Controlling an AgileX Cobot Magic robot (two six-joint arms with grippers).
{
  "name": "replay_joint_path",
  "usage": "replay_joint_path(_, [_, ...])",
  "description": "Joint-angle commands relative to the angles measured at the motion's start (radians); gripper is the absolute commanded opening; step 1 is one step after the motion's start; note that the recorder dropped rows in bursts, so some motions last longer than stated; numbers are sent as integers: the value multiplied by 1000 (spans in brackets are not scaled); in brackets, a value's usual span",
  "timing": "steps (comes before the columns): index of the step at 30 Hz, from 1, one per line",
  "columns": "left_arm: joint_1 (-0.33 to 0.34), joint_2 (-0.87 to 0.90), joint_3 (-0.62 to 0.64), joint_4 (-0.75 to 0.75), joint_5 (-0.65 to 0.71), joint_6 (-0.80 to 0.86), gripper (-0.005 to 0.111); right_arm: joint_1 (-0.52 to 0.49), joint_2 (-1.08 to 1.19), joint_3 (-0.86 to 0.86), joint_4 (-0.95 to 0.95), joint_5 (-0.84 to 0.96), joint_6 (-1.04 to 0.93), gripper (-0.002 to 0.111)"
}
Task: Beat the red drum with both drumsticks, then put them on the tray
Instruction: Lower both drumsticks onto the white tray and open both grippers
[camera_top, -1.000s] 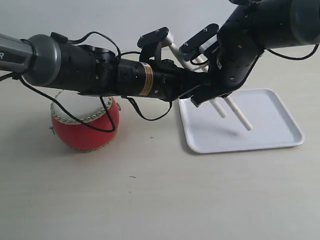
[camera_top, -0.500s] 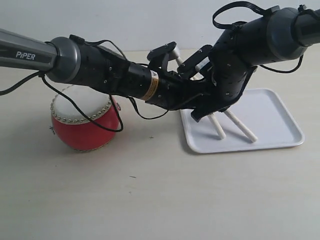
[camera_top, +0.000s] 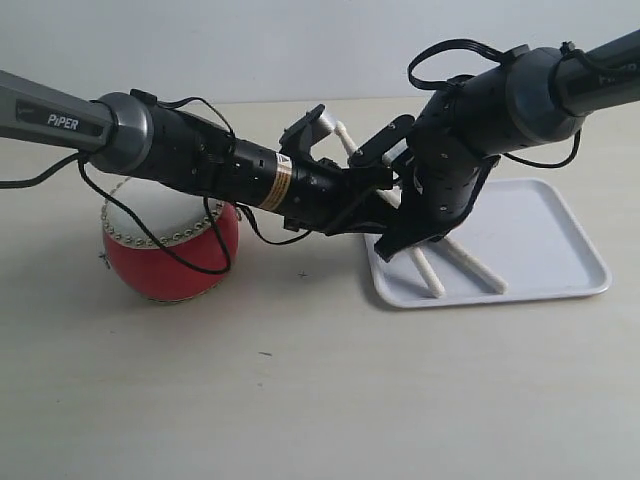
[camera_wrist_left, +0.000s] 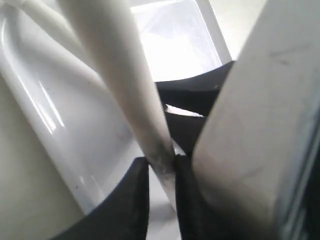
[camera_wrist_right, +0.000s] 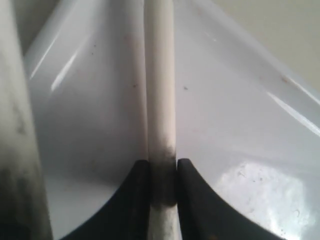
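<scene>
Your left gripper is clamped on the left drumstick, low on its scuffed shaft. Your right gripper pinches the right drumstick the same way. Neither stick has been let go.

What has changed in the last second is height. Both arms have dropped, and the stick ends that hung clear above the white tray are now down at its floor, just ahead of and below the two grippers. The sticks slope steeply away from the jaws, side by side and close together. From the exterior view the far ends look to be resting on the tray, though you cannot be sure they touch it.

The red drum sits well to the left of your left gripper, under that arm's forearm, with no stick near its skin. So the beating appears to be over and you are at the put-down.

The sticks are still tilted rather than flat. Judging from that, bring the wrists lower before you release, or the sticks may roll or bounce over the low rim.
</scene>
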Motion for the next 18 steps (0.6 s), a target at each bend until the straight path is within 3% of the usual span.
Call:
replay_joint_path(1, [4,41,-45,11,-36,-4,0,1,0,-2,2,-8,0,27])
replay_joint_path(5, [4,53,-61,6,-43,-4,11,1,0,-2,2,-8,0,35])
replay_joint_path(11, [4,53,-61,-9,-27,-4,38,1,0,-2,2,-8,0,37])
replay_joint_path(18, [4,53,-61,-9,-2,-4,39,1,0,-2,2,-29,2,37])
